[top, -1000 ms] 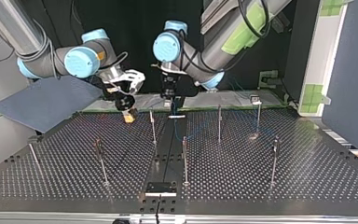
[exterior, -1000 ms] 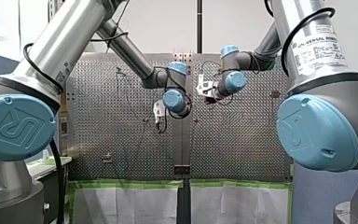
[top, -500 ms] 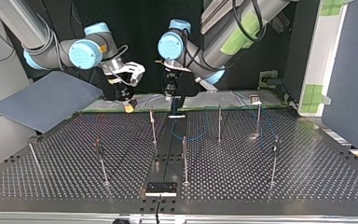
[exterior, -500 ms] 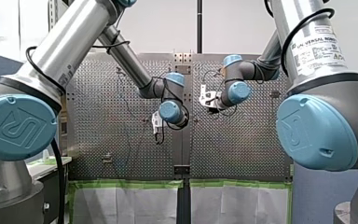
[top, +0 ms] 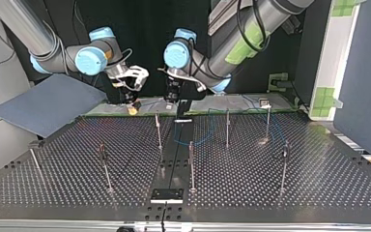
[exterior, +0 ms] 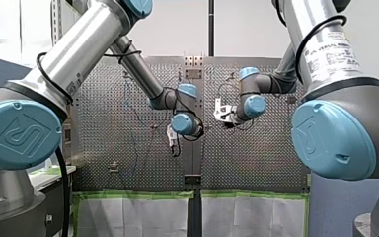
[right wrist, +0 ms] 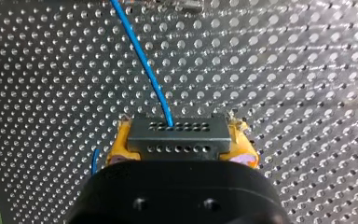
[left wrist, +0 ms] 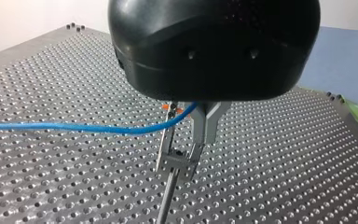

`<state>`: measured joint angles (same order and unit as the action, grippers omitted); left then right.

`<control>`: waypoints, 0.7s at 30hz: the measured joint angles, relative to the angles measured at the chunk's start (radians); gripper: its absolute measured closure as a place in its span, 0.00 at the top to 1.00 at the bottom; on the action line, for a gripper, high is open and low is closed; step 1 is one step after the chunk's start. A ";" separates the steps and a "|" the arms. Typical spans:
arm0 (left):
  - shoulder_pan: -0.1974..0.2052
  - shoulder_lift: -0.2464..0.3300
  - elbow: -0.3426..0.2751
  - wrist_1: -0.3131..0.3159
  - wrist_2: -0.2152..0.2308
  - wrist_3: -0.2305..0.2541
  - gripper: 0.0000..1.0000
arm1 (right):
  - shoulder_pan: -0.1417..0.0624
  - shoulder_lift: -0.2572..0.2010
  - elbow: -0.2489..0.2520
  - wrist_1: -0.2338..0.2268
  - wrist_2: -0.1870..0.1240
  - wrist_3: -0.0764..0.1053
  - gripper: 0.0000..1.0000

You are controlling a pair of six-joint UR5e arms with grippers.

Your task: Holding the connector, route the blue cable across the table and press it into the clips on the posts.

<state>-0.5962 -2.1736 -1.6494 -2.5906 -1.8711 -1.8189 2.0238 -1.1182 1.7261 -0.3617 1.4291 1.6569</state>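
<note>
In the right wrist view my right gripper (right wrist: 182, 140) is shut, its yellow pads (right wrist: 119, 144) clamping a grey connector (right wrist: 168, 145). The blue cable (right wrist: 142, 58) leaves the connector and runs ahead over the perforated plate. In the left wrist view my left gripper (left wrist: 179, 158) is shut, its metal fingers (left wrist: 204, 128) pinching the blue cable (left wrist: 88, 127). Their tips are at the top of a thin post (left wrist: 167, 200). In the top view both grippers hang at the table's far edge: my right gripper (top: 133, 109) to the left, my left gripper (top: 171, 99) near the middle. Blue cable (top: 195, 142) lies slack below them.
Several thin posts stand on the perforated table (top: 319, 183), among them one (top: 158, 129) near my left gripper, one (top: 191, 164) in the middle and one (top: 284, 166) at the top view's right. A blue-grey sheet (top: 48, 104) lies at its left.
In the front view my left gripper has dropped lower and slightly right. My right gripper has shifted a little right and down. In the top view more blue cable lies looped on the plate.
</note>
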 joint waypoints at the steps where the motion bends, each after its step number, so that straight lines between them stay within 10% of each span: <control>1: 0.002 0.000 0.000 0.001 0.003 -0.001 0.00 | -0.002 0.001 0.000 -0.004 -0.001 0.001 0.02; 21: 0.061 -0.071 0.074 -0.050 0.069 -0.022 0.00 | -0.051 0.029 -0.030 -0.042 -0.039 0.031 0.02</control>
<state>-0.5350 -2.2448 -1.5749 -2.6410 -1.8022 -1.8411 1.9724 -1.0892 1.6959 -0.4038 1.3899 1.6877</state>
